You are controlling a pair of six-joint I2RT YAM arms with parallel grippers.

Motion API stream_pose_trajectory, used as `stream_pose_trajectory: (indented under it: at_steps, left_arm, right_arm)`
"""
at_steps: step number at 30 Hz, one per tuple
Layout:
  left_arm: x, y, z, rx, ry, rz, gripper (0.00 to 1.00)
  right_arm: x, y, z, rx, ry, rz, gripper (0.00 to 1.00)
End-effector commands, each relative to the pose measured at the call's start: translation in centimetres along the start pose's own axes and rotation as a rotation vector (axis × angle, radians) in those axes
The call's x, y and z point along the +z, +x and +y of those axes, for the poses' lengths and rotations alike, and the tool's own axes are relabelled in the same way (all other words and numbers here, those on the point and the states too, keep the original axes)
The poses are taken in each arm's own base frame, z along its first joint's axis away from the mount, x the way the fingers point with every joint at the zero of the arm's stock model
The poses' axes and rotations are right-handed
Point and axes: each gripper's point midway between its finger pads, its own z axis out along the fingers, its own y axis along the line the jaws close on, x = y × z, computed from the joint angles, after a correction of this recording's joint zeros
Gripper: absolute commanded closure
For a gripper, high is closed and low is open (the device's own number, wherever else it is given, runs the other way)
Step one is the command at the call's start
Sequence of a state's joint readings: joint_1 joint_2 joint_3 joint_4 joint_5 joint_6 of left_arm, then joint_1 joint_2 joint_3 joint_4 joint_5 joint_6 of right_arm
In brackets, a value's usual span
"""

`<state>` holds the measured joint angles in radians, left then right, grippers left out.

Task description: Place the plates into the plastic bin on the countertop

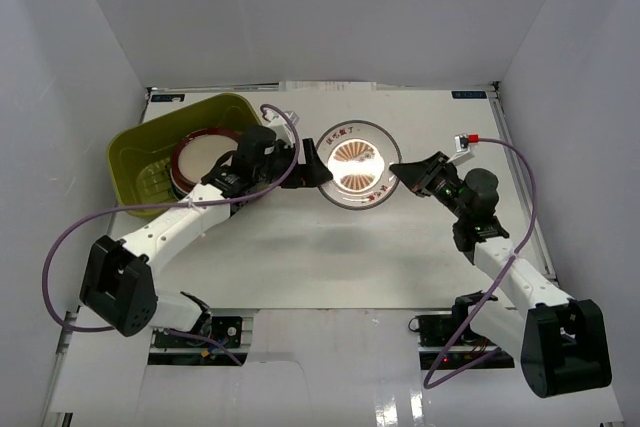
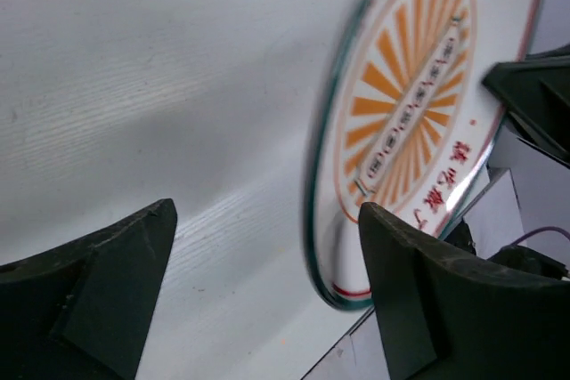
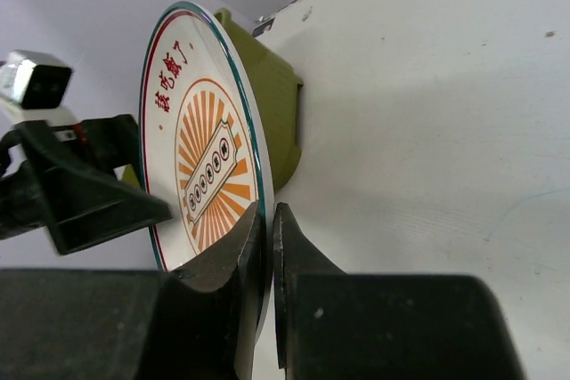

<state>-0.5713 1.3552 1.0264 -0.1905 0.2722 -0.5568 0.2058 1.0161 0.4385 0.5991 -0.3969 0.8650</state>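
The orange sunburst plate (image 1: 357,162) is at the middle of the countertop (image 1: 330,247). My right gripper (image 1: 402,173) is shut on its right rim, and in the right wrist view the jaws (image 3: 269,246) pinch that rim of the plate (image 3: 200,140). My left gripper (image 1: 318,169) stands open at the plate's left edge. In the left wrist view the plate (image 2: 419,104) has its rim between the wide jaws (image 2: 267,291), close to the right finger (image 2: 445,300). A red-rimmed cream plate (image 1: 205,155) lies in the olive-green plastic bin (image 1: 150,147).
The bin sits at the back left, touching the left arm's wrist area. White walls enclose the countertop on three sides. A small white and red part (image 1: 467,140) is mounted on the right arm. The bin (image 3: 276,104) shows behind the plate in the right wrist view.
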Motion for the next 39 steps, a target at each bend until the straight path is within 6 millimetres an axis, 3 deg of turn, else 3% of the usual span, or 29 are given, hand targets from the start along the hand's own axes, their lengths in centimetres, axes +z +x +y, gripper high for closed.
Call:
stream_pose_trajectory:
  at_steps: [1, 2, 3, 5, 6, 7, 10, 11, 14, 17, 18, 19, 22, 24, 26, 27, 32, 36, 39]
  left_arm:
    - [0.3, -1.4, 0.8, 0.034, -0.074, -0.043, 0.11]
    - [0.6, -1.4, 0.9, 0.030, -0.073, -0.044, 0.16]
    - [0.8, -1.3, 0.9, 0.020, -0.067, -0.045, 0.33]
    - [1.0, -1.4, 0.3, 0.017, -0.024, -0.062, 0.57]
    - [1.0, -1.4, 0.2, 0.003, -0.019, -0.066, 0.83]
    - [0.9, -1.5, 0.1, -0.003, -0.020, -0.075, 0.90]
    - [0.0, -2.7, 0.2, -0.013, -0.051, -0.128, 1.00]
    - [-1.0, -3.8, 0.5, -0.015, -0.089, -0.175, 1.00]
    - [-3.0, -5.8, 1.2, -0.035, -0.131, -0.254, 1.00]
    - [-6.9, -9.2, 3.2, -0.099, -0.191, -0.383, 1.00]
    - [-8.7, -10.7, 5.7, -0.143, -0.245, -0.440, 1.00]
    - [-10.7, -11.6, 6.3, -0.179, -0.261, -0.489, 1.00]
    - [-15.7, -13.4, 10.7, -0.246, -0.404, -0.627, 1.00]
    - [-17.8, -13.3, 13.7, -0.281, -0.505, -0.676, 1.00]
    - [-18.6, -12.7, 16.0, -0.298, -0.577, -0.676, 1.00]
    - [-19.3, -12.0, 18.3, -0.330, -0.632, -0.678, 1.00]
    - [-18.8, -9.1, 23.3, -0.362, -0.768, -0.625, 1.00]
    - [-18.8, -8.1, 25.5, -0.366, -0.840, -0.591, 0.98]
    - [-18.9, -8.3, 26.0, -0.362, -0.872, -0.574, 0.82]
  right_arm:
    - [-0.6, -0.3, 2.8, -0.015, -0.111, 0.004, 0.92]
    - [-0.6, -0.1, 2.8, -0.005, -0.112, 0.011, 0.92]
    - [-0.7, 0.1, 2.8, -0.003, -0.121, 0.016, 0.92]
    - [-0.6, 0.6, 2.7, 0.008, -0.131, 0.036, 0.92]
    - [-0.7, 0.8, 2.6, 0.015, -0.133, 0.041, 0.92]
    - [-0.7, 0.9, 2.5, 0.017, -0.130, 0.045, 0.92]
    - [-0.7, 0.8, 2.4, 0.008, -0.117, 0.044, 0.71]
    - [-0.7, 0.8, 2.3, 0.004, -0.113, 0.045, 0.58]
    - [-0.8, 0.7, 2.3, -0.015, -0.101, 0.049, 0.41]
    - [-0.9, 0.9, 2.0, -0.022, -0.092, 0.054, 0.33]
    - [-0.9, 1.1, 2.0, -0.024, -0.089, 0.059, 0.32]
    - [-0.9, 1.1, 1.9, -0.032, -0.086, 0.060, 0.31]
    - [-1.1, 1.9, 1.3, -0.030, -0.076, 0.081, 0.31]
    - [-1.2, 2.6, 0.6, -0.025, -0.064, 0.097, 0.32]
    - [-1.2, 3.0, 0.2, -0.019, -0.060, 0.111, 0.32]
    - [-1.2, 3.4, 0.0, -0.013, -0.058, 0.121, 0.32]
    - [-1.2, 4.2, -0.3, -0.015, -0.057, 0.146, 0.32]
    - [-1.3, 4.8, -0.6, -0.027, -0.043, 0.161, 0.33]
    - [-1.4, 5.0, -0.7, -0.027, -0.040, 0.165, 0.33]
